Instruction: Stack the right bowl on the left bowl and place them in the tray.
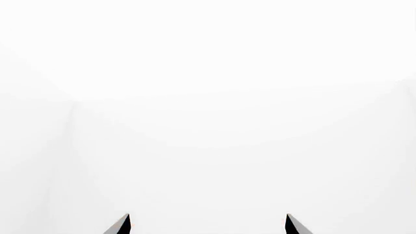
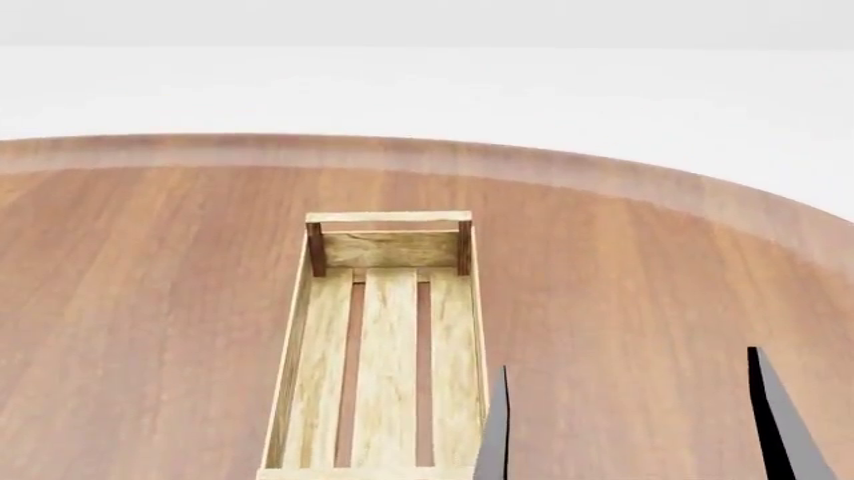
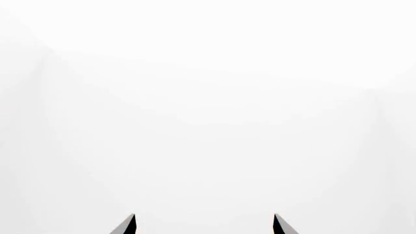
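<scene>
The tray is a long light-wood crate with a slatted bottom and dark corner posts. It lies empty on the round wooden table, in the middle of the head view. No bowl shows in any view. Two dark fingertips rise at the head view's lower right, just right of the tray; they look like my right gripper, open and empty. My right gripper and my left gripper show in their wrist views with tips wide apart, facing blank white. The left gripper is out of the head view.
The table's curved far edge runs across the head view, with a white floor and wall beyond it. Both wrist views show only white background.
</scene>
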